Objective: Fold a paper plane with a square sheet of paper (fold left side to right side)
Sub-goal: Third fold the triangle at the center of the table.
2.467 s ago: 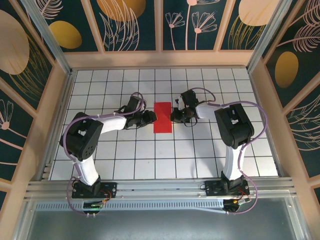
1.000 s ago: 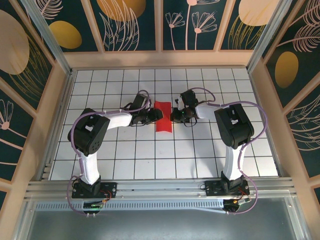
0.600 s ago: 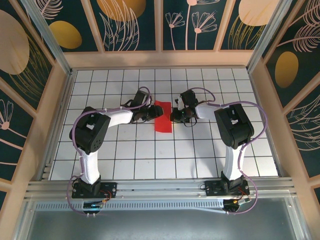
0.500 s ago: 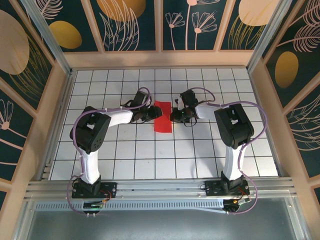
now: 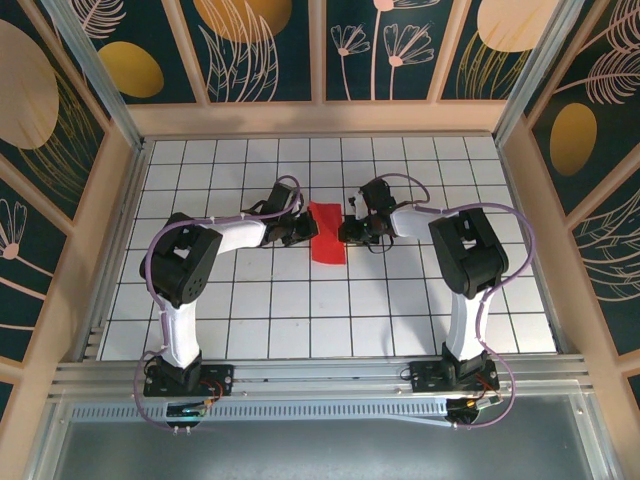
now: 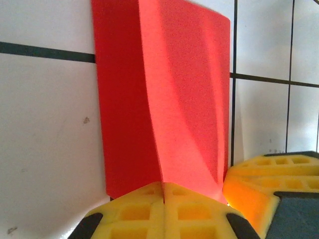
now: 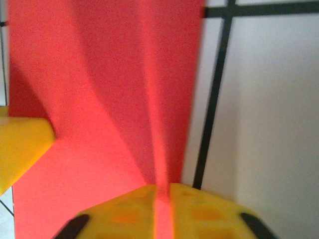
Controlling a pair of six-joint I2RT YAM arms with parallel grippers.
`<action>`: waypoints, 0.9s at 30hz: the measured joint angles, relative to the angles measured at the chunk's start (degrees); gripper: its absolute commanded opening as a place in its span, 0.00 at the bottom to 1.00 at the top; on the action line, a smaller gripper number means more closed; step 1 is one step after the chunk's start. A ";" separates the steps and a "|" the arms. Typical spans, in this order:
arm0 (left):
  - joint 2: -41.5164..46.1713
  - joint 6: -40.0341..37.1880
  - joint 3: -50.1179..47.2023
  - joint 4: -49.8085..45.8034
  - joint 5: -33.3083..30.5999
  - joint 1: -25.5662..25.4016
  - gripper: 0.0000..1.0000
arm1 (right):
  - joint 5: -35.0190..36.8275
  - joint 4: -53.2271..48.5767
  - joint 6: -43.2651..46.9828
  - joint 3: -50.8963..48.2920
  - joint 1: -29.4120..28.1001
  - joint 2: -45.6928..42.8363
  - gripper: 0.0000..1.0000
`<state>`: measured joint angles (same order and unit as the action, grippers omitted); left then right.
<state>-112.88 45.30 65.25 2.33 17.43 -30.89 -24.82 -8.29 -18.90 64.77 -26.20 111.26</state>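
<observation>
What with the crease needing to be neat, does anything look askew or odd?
Yes. The folded bright red sheet of paper sits slightly skewed to the tile grid and is not flat: its top layer bows into a ridge where the left gripper pinches its edge.

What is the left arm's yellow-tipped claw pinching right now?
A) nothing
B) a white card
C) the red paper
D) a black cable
C: the left gripper is closed on the edge of the red paper, which rises into a ridge where the tips meet.
</observation>
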 measured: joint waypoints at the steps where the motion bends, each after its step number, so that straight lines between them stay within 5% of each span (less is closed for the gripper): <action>1: 0.00 0.04 0.00 0.02 0.09 -0.02 0.00 | 0.50 0.20 0.15 -0.17 -0.07 -0.55 0.34; 6: 0.04 1.16 0.00 0.02 1.07 0.00 0.00 | 3.50 2.29 2.64 -3.65 -0.07 -6.82 0.49; 15: 0.33 3.10 0.00 0.02 3.69 0.00 0.00 | 6.88 8.20 8.59 -15.23 -1.75 -21.86 0.58; 27: 0.33 4.52 0.00 0.00 5.14 0.00 0.00 | 20.85 13.18 18.99 -24.72 -22.88 -25.51 0.68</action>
<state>-112.55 49.82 65.25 2.33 22.57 -30.89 -3.97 4.89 0.10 40.05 -49.08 85.76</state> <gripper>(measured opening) 0.043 0.672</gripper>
